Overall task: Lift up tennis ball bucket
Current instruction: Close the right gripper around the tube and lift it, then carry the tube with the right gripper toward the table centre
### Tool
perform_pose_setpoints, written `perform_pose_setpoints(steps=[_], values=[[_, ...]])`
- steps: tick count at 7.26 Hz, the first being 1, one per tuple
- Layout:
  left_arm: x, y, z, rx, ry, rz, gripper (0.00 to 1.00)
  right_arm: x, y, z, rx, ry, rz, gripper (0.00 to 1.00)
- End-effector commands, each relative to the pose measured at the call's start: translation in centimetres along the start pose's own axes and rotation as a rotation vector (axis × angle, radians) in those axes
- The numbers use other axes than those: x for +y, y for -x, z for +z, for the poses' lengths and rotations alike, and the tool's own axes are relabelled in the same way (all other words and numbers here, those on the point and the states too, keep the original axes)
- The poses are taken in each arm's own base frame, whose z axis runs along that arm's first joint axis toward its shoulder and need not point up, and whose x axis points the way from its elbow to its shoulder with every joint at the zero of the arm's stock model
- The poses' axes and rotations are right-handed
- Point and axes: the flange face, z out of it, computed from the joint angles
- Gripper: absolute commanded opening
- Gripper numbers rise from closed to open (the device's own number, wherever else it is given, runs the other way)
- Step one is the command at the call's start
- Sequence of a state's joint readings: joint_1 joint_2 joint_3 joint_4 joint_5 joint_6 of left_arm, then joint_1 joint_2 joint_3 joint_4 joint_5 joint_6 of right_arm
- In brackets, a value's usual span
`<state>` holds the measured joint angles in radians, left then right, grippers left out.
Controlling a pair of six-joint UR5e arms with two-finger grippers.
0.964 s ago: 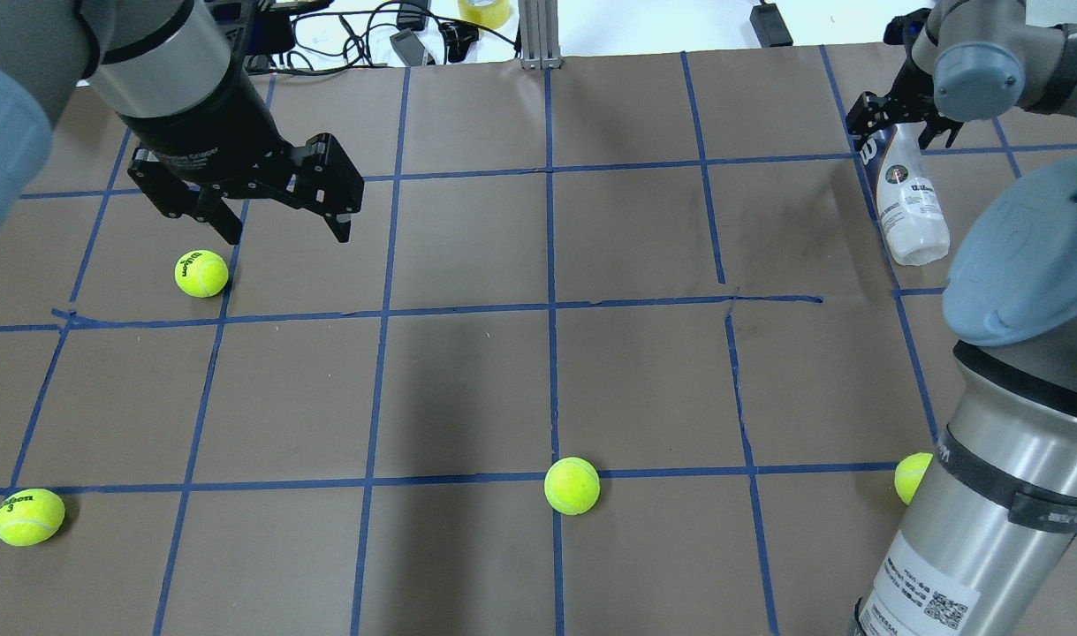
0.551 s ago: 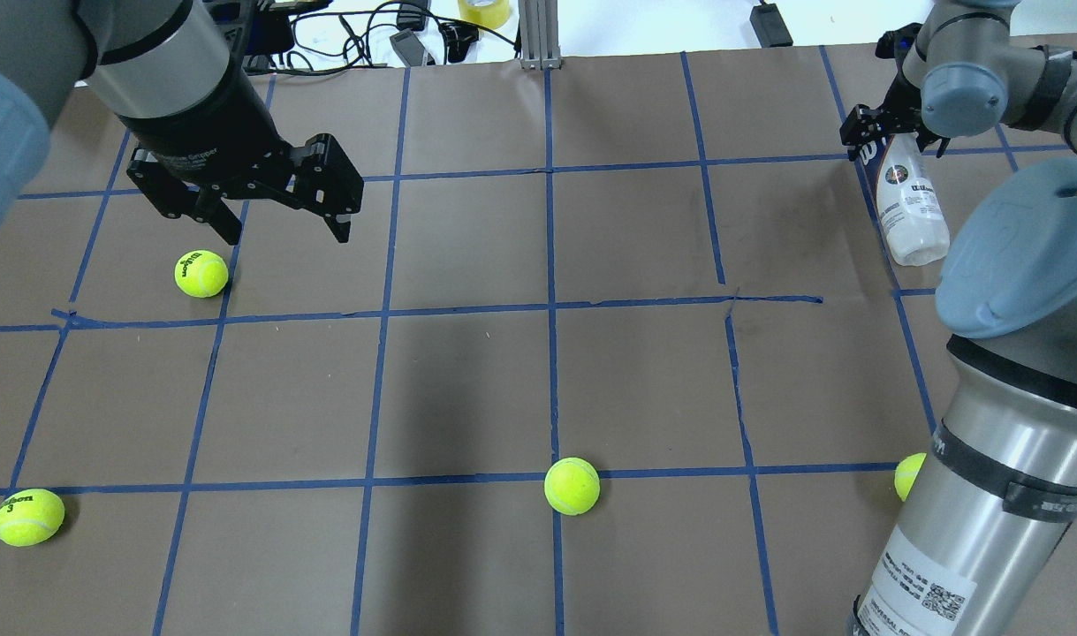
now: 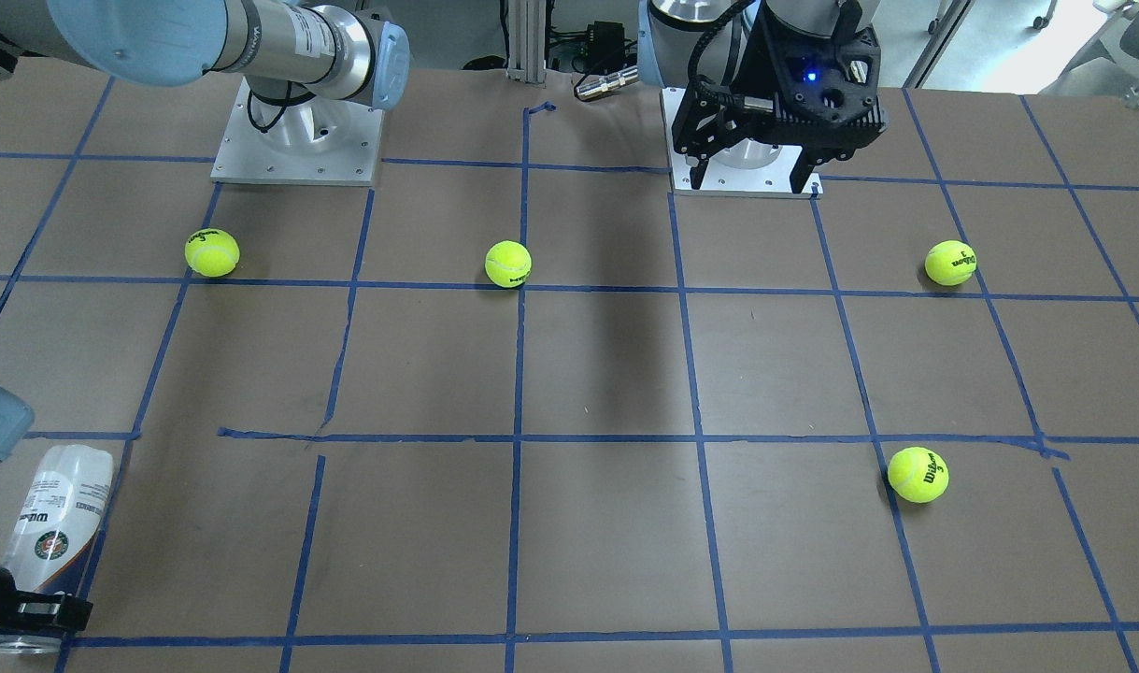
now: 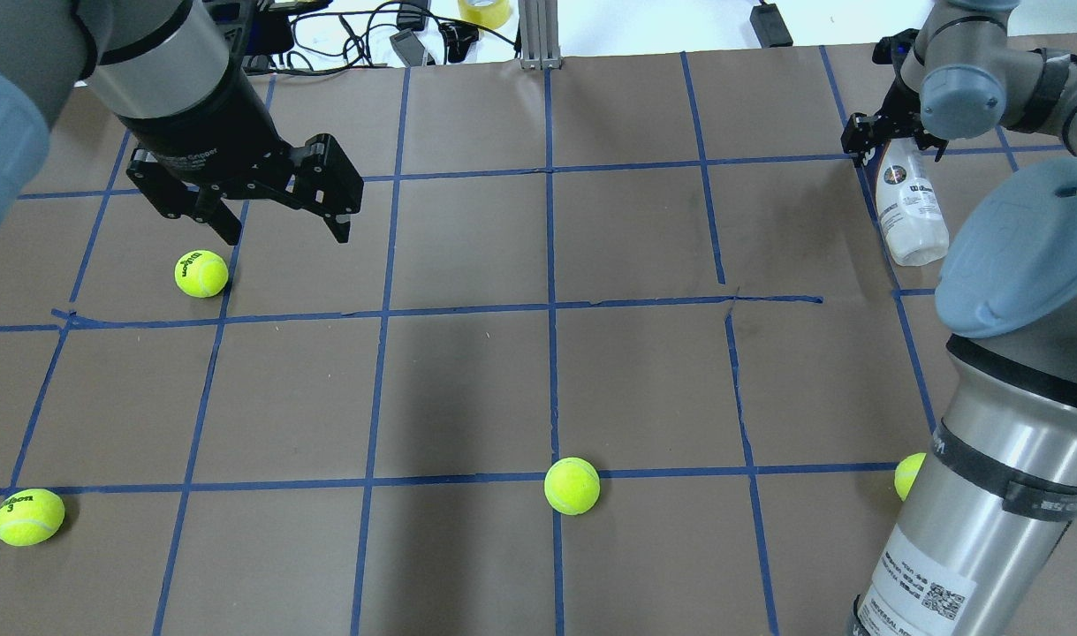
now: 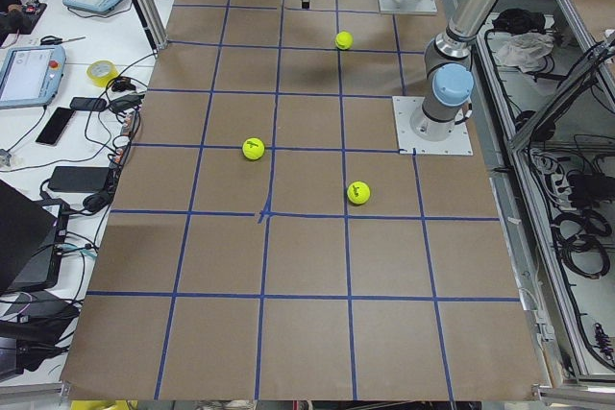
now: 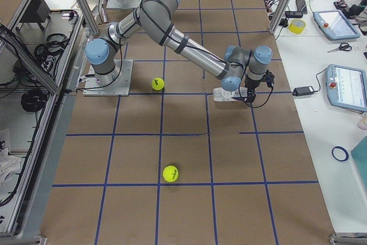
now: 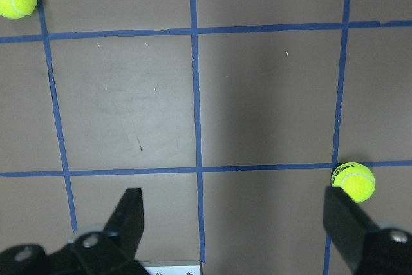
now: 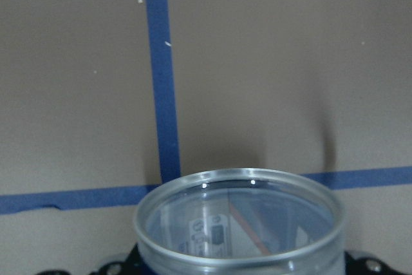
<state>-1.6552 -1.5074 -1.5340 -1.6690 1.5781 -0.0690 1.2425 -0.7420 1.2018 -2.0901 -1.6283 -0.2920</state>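
While it lies flat: tennis ball bucket [image 4: 911, 208] on table [image 4: 467, 389], my far right
my right gripper [image 4: 893, 152]: jaws closing across bucket's rim end
my left gripper [image 4: 286, 237]: jaws wide, 1 tennis ball [image 4: 201, 273] nearby

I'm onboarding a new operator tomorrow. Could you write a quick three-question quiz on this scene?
1. True or false: the tennis ball bucket stands upright.
2. How many tennis balls lie loose on the table? A two, B four, C six.
3. Fill in: the ___ hand is at the bucket's end.

Key: 1 false, it lies on its side. 2 B. 3 right; the right hand straddles it.
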Motion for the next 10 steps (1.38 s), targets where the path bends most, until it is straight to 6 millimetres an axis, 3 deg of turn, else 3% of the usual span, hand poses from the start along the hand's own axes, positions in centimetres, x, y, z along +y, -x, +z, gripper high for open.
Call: perform_pose_setpoints(steps=[1, 3, 4, 5, 6, 7, 10], values=[[0.0, 0.0, 0.0, 0.003, -0.001, 0.0, 1.0, -0.2, 0.2, -0.4, -0.008, -0.018, -0.073, 0.59], [-0.5, 0.6, -0.6, 0.008, -0.031, -0.014, 1.0, -0.4, 2.5, -2.7, -0.035, -0.056, -0.137, 0.59], [-0.8, 1.3, -0.4, 0.011, -0.033, -0.031, 1.0, -0.2, 4.2, -3.7, -0.059, -0.07, -0.244, 0.49], [-0.6, 1.4, -0.4, 0.007, -0.033, -0.031, 1.0, 0.3, 6.7, -4.5, -0.059, -0.071, -0.302, 0.49], [-0.6, 1.2, -0.4, 0.014, -0.032, -0.029, 1.0, 1.1, 11.4, -7.3, -0.056, -0.095, -0.388, 0.49], [-0.6, 1.3, -0.4, 0.012, -0.032, -0.031, 1.0, 2.1, 16.8, -8.5, -0.063, -0.099, -0.48, 0.48], [-0.5, 1.2, -0.4, 0.011, -0.031, -0.029, 1.0, 4.4, 27.9, -10.1, -0.055, -0.114, -0.735, 0.4]])
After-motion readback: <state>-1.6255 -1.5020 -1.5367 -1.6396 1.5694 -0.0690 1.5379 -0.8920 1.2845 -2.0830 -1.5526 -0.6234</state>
